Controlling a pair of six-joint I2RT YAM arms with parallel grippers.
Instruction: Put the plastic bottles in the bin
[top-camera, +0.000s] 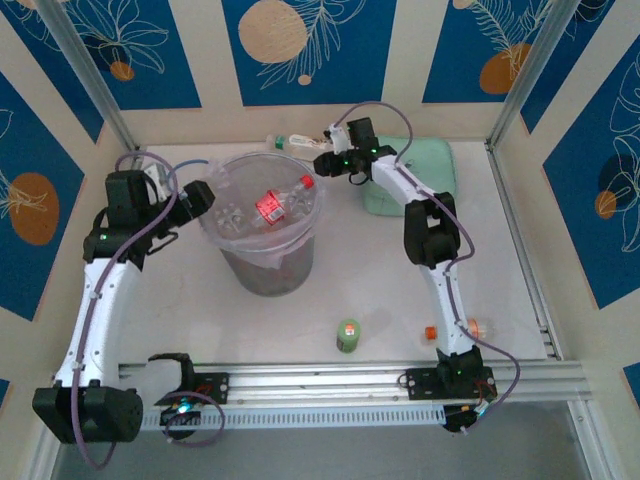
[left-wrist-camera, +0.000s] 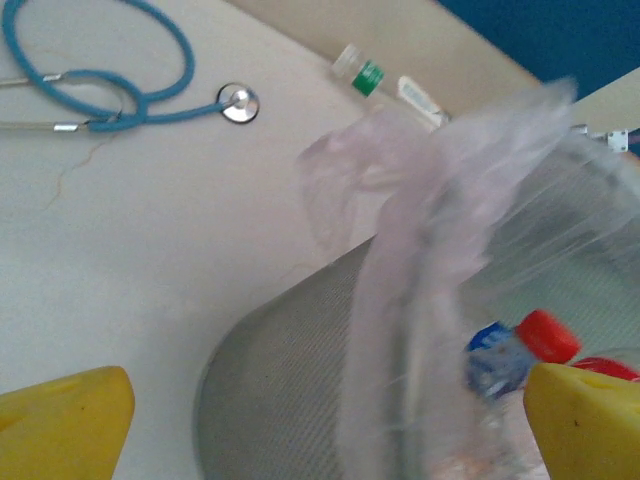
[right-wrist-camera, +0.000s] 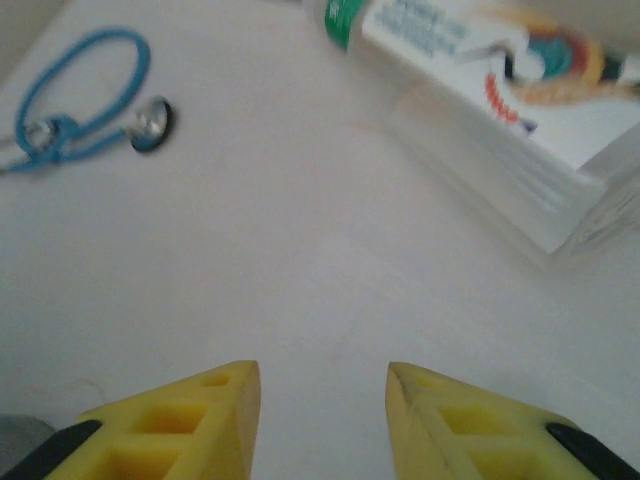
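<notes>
White table (top-camera: 400, 290) in a booth with blue-and-cream patterned walls.

- The bin (top-camera: 268, 268) stands left of centre. Several plastic bottles lie inside it, among them a red-labelled bottle (top-camera: 272, 207).
- Three are left outside. A green-capped bottle (top-camera: 290, 143) lies on its side at the far edge, just beyond the bin. A green-labelled bottle (top-camera: 348, 335) stands near the front. An orange-capped bottle (top-camera: 476, 326) lies by the right arm's base.
- Right gripper (top-camera: 327, 162) is reached out to the far edge, just right of the green-capped bottle. In the wrist view its fingers stand part-way apart with nothing between them, and the bottle lies ahead and to the right. Judgement: it is lined up for a pick but not on the bottle yet.
- Left gripper (top-camera: 197, 198) is spread wide and empty at the bin's left rim, probably to keep clear.
- Stethoscope (left-wrist-camera: 110, 90) and mint-green case (top-camera: 430, 160) are not task items.
</notes>
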